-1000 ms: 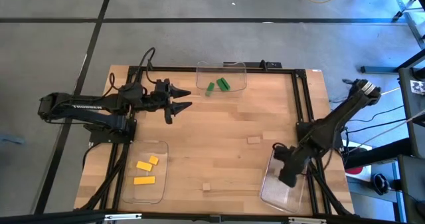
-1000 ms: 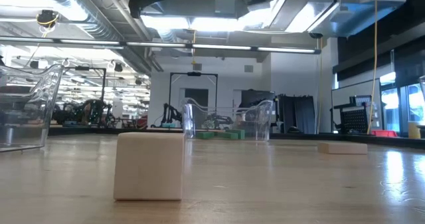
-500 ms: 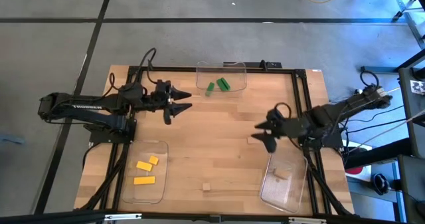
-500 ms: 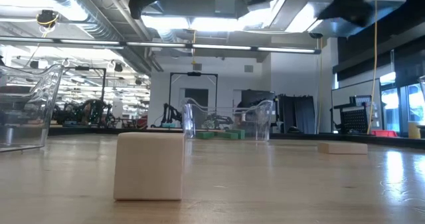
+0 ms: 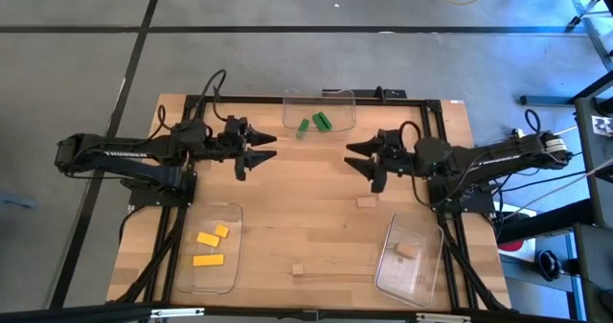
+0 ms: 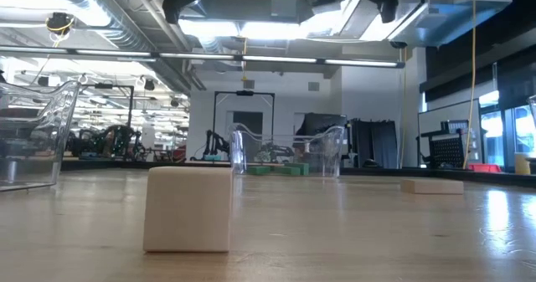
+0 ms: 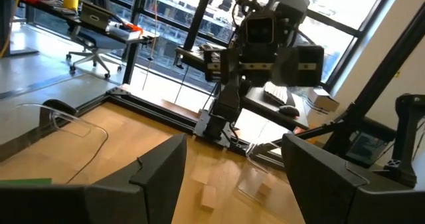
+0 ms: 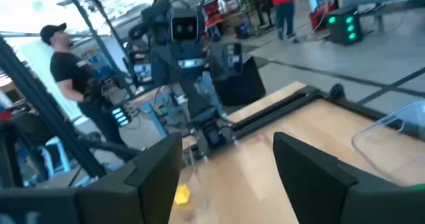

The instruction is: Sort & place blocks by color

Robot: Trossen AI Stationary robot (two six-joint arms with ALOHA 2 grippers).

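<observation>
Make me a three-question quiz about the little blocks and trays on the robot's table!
1. Where are the green blocks?
A. in the tray at the table's far edge
B. loose on the wood
C. in the left front tray

2. How many yellow blocks lie in their tray?
A. one
B. three
C. five

3. How is the right end effector?
A. shut on a block
B. open and empty
C. inside a tray

Answers: 1 A, the high view shows them inside the far tray. 2 B, three yellow pieces show there. 3 B, its fingers are spread above bare wood.
</observation>
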